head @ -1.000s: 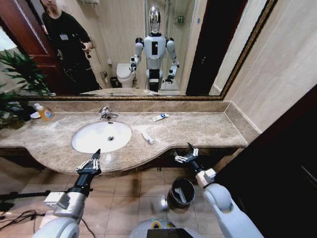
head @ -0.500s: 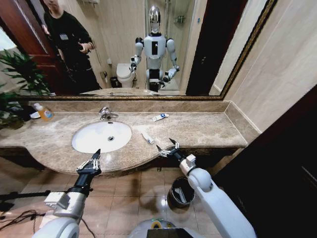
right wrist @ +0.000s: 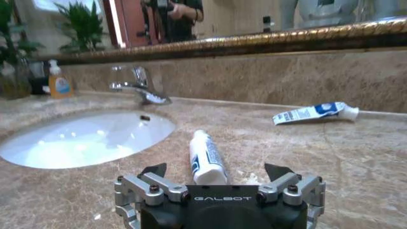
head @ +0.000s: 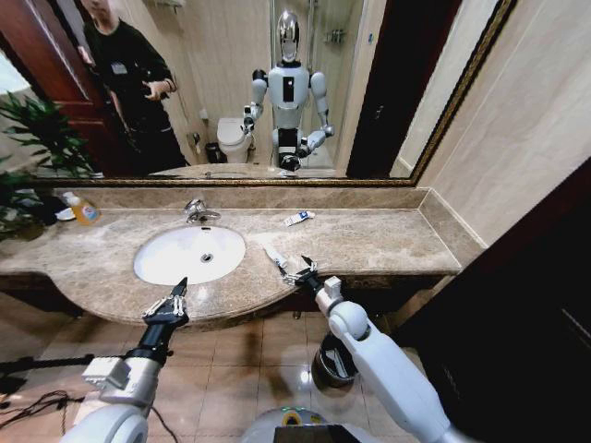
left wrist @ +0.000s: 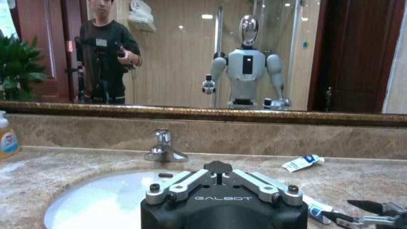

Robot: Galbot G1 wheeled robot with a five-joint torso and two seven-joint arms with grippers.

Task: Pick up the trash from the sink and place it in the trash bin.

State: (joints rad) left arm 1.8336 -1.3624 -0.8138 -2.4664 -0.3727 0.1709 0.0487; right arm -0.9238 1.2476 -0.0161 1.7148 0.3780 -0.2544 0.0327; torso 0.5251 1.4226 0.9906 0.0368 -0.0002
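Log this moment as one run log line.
right pincer: open, at white tube on counter | left pincer: closed, idle by sink | trash bin: floor

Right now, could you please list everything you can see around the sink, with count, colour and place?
Sink: one, white, set in the counter, left of centre.
Faucet: one, chrome, behind the sink.
Counter: one, brown marble, below the mirror.
Tubes: two, white; one right of the sink, one with blue near the back wall.
Bottle: one, orange liquid, far left.
Bin: one, dark, on the floor under the counter.
Plant: one, green, far left.
Left end effector: closed, at the counter's front edge.
Right end effector: open, at the nearer tube.
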